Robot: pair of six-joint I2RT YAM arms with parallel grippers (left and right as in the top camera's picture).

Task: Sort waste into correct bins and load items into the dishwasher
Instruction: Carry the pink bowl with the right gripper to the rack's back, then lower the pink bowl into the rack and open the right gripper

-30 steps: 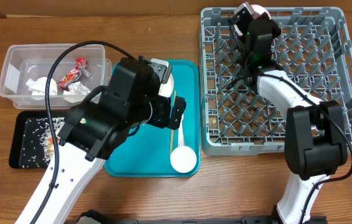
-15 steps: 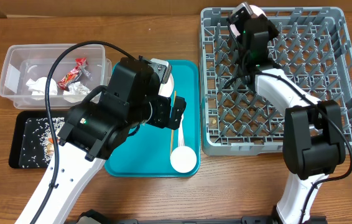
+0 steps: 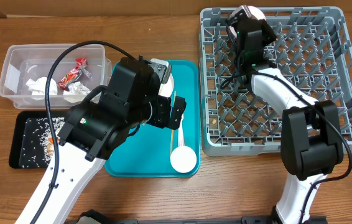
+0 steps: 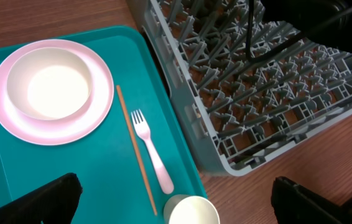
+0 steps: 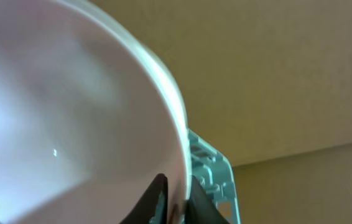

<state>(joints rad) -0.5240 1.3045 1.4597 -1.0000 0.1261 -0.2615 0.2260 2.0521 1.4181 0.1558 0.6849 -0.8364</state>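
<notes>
My left gripper is open and empty, hovering over the teal tray. Below it lie a white bowl resting on a pink plate, a wooden chopstick, a white fork and a small white cup. My right gripper is shut on the rim of a white round dish, held on edge at the back of the grey dish rack. I cannot tell whether that dish is a plate or a bowl.
The teal tray sits left of the rack. A clear tub at far left holds napkins and a red wrapper. A black tray in front of it holds rice.
My right gripper with the white dish has shifted slightly toward the rack's front edge. The left arm has not moved.
</notes>
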